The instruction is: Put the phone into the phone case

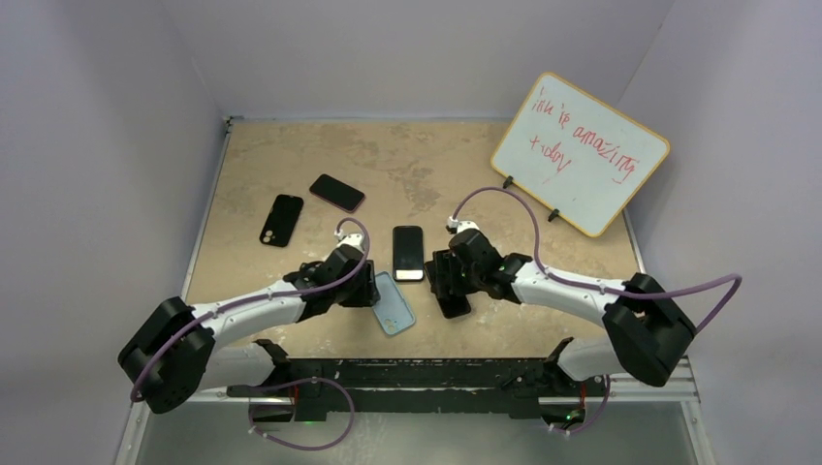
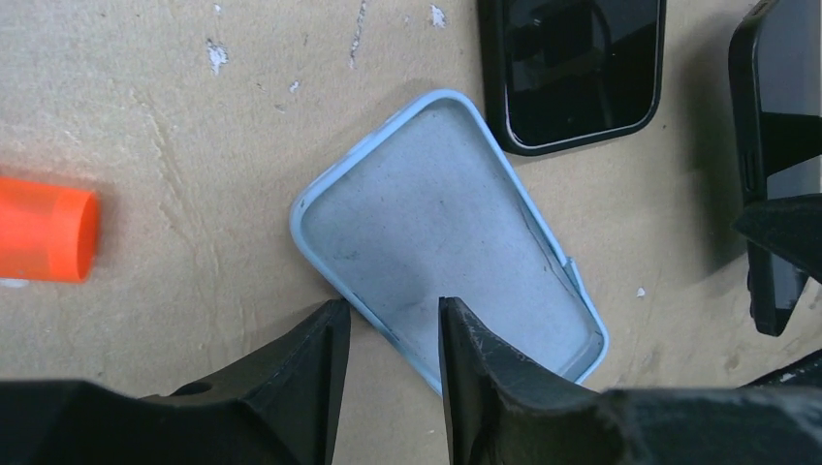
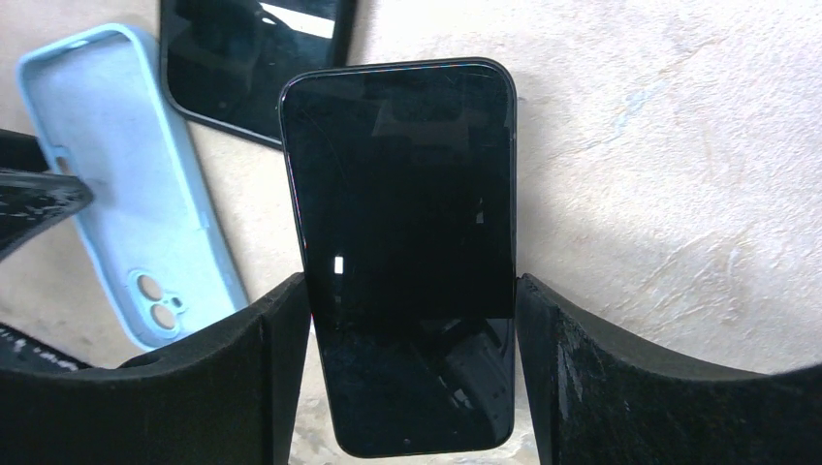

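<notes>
Top external: nearest the arm bases, the case (image 1: 394,303) is seen flat on the desk (image 1: 436,155), open side up. At its left long edge the left end effector (image 1: 371,289) is set.

Left wrist: the fingers (image 2: 310,378) are parted and straddle that rim, one outside and one over the inner floor. A gap is seen on each side of the rim, so it is released and nothing is grasped.

Just right of the case, apart from it, the right end effector (image 1: 449,289) is positioned.

Right wrist: the phone (image 3: 407,262) is clamped by its long edges between both pads (image 3: 281,368). Its dark screen is turned toward the camera, and most of its length reaches past the fingertips. The phone is thus grasped and is not in the case. Whether it touches the desk cannot be told.

Beyond the case, between the two end effectors, a second phone (image 1: 408,253) is laid screen up, just beside the case's far end.

Farther left, a black handset (image 1: 281,220) is laid camera side up. Whether it is a phone or a case cannot be told.

Beyond it, a third phone (image 1: 337,193) with a reddish rim is laid at an angle.

Farthest right, a whiteboard (image 1: 580,153) with red writing is propped on the desk.
</notes>
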Available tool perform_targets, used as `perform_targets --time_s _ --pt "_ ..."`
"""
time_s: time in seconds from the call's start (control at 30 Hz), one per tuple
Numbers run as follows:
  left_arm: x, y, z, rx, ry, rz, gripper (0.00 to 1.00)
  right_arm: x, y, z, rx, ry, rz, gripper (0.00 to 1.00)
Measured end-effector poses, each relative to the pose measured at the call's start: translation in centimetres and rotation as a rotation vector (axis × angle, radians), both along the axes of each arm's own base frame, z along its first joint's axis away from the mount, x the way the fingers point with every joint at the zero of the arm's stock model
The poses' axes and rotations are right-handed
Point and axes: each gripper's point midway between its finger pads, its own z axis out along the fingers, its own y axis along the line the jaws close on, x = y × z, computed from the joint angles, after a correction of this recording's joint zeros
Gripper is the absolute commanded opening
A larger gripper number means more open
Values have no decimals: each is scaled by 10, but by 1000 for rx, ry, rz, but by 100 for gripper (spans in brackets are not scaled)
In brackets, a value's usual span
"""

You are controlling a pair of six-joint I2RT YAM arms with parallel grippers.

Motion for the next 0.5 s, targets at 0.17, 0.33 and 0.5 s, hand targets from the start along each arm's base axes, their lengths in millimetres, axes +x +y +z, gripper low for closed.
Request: perform_targets --time_s 0.17,0.33,0.5 --pt "-2 -6 10 -56 2 10 58 -7 14 11 53 -7 0 44" --pt "8 -5 55 -102 -109 18 74 -22 33 15 99 7 17 44" --pt "24 6 121 -118 -283 50 88 -29 58 28 184 0 23 44"
